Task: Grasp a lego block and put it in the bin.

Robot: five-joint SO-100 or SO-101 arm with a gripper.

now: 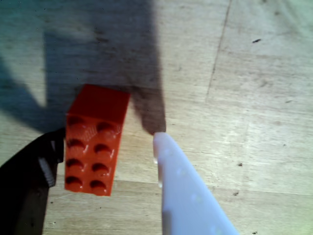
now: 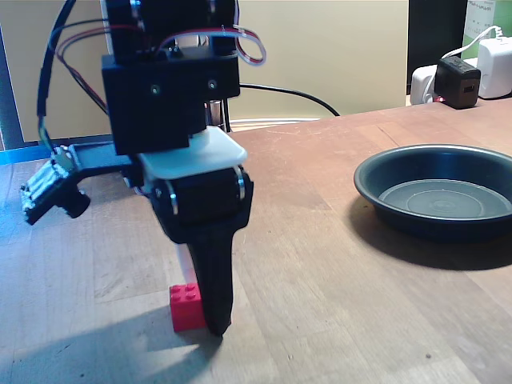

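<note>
In the wrist view the red lego block (image 1: 95, 142) lies studs-up on the wooden table, between my gripper's (image 1: 108, 139) two fingers. The black finger (image 1: 29, 186) is at the block's left side. The white finger (image 1: 183, 191) stands to its right, with a clear gap of table between them. The gripper is open around the block. In the fixed view the gripper (image 2: 202, 320) points straight down at the table, its black finger (image 2: 214, 288) partly covering the lego block (image 2: 185, 307). The bin (image 2: 416, 226), a shallow dark round pan, sits to the right, well apart from the arm.
The arm's camera mount (image 2: 50, 192) sticks out to the left. Chargers and plugs (image 2: 464, 76) sit at the table's far right edge, with a black cable (image 2: 296, 92) running behind the arm. Bare wood lies between the block and the bin.
</note>
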